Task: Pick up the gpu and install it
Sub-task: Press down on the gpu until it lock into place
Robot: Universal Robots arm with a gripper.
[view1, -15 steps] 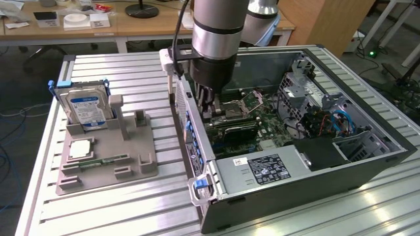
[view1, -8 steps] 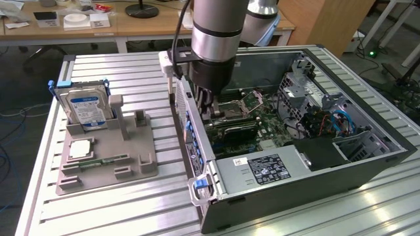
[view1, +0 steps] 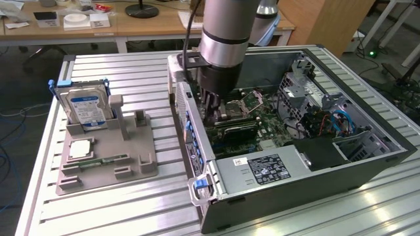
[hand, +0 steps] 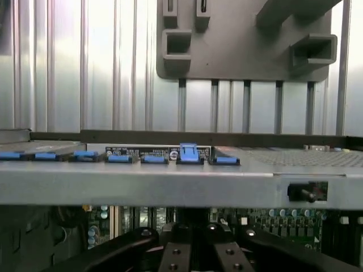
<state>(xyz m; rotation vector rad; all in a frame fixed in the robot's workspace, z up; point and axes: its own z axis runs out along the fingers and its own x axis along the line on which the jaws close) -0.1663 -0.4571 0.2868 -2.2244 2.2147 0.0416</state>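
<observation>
Jaws shut tight, as far as you can make out. The gripper (view1: 211, 112) hangs on the arm (view1: 225, 34) down inside the open computer case (view1: 308, 184), close against the case's rear wall. Its tips are just over the motherboard (view1: 270, 123).

The gpu (view1: 235, 129) sits inside the case: a dark card standing on edge in a slot of the motherboard, directly under the gripper's tips. The tips do not pinch its edge; you cannot tell whether they press on it or merely sit just above it.

The power supply (view1: 262, 169), with its white-lettered label, fills the case's near corner. A blue latch (view1: 200, 186) sticks out from the case's outer corner beside it.

In the wrist view you look across the case's rear wall (hand: 181, 184). A row of blue clips (hand: 188, 153) runs along its upper edge, and green board with small components shows beneath it.

Outside the case, to the exterior view's left, a grey holder tray (view1: 98, 169) lies on the ribbed metal table (view1: 131, 206). Its upright slot carries the hard drive (view1: 86, 109), blue-white label facing out. A square processor chip (view1: 80, 149) and a narrow green memory stick (view1: 105, 160) lie flat on the tray, on the side of the drive nearer the camera. Tray and case stand apart, with bare table ribs between them.
</observation>
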